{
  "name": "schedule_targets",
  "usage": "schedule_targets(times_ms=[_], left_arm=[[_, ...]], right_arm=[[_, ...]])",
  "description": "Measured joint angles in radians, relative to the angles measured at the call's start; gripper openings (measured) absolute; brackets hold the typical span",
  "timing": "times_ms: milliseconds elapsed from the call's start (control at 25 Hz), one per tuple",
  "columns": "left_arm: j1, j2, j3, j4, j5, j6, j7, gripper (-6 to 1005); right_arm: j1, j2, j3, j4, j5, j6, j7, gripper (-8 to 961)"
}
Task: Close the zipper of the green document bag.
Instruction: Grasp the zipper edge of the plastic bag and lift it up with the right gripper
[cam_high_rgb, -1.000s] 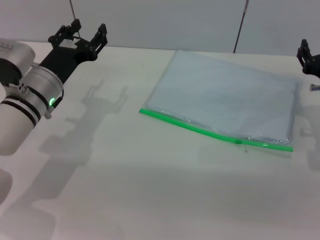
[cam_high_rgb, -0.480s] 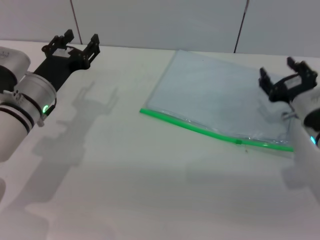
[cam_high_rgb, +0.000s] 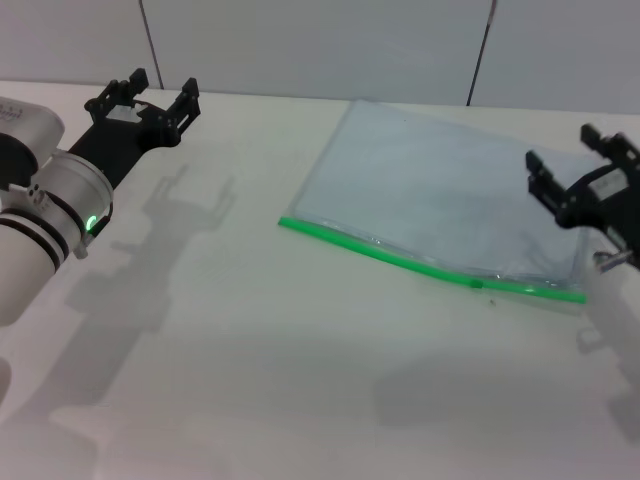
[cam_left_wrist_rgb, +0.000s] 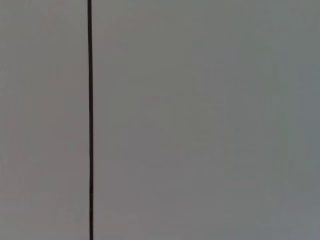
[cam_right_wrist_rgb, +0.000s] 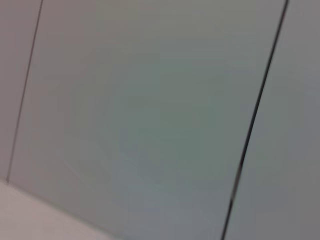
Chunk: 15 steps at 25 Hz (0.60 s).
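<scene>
The green document bag lies flat on the white table, right of centre in the head view. Its zipper runs as a bright green strip along the near long edge, with the small slider tab toward the right end. My right gripper hangs open above the bag's right end, fingers apart and holding nothing. My left gripper is open at the far left, raised over the table and well away from the bag. Both wrist views show wall, the right one also a corner of the table.
The white table stretches wide around the bag. A grey panelled wall with dark seams stands behind the table's far edge. Arm shadows fall on the table at the left.
My right arm has come in from the right edge, ending over the bag's right end and lower than half a second ago. The left gripper shifted slightly left. The bag has not moved.
</scene>
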Motion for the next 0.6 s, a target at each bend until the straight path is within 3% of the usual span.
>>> schedule_targets(times_ms=[80,200,360,480,600], left_arm=[[-0.001,0.0,0.0,0.0,0.0,0.001,0.0,705],[-0.003,0.0,-0.001,0.0,0.0,0.004,0.0,705],[-0.002,0.0,-0.001,0.0,0.0,0.01,0.0,705],[-0.002,0.0,-0.001,0.0,0.0,0.01,0.0,705],[-0.001,0.0,-0.001,0.0,0.0,0.01,0.0,705]], right_arm=[[-0.017,-0.03,0.005,-0.072,0.002,-0.012,0.001,654],[-0.034,-0.06,0.008,-0.153,0.001,-0.058,0.002,646],[-0.047,-0.103,0.005,-0.259,-0.001,-0.172,0.002,635],[-0.05,-0.147,0.002,-0.323,-0.011,-0.284,0.0,627],[-0.055,-0.172,0.001,-0.35,-0.032,-0.369,-0.006,619]])
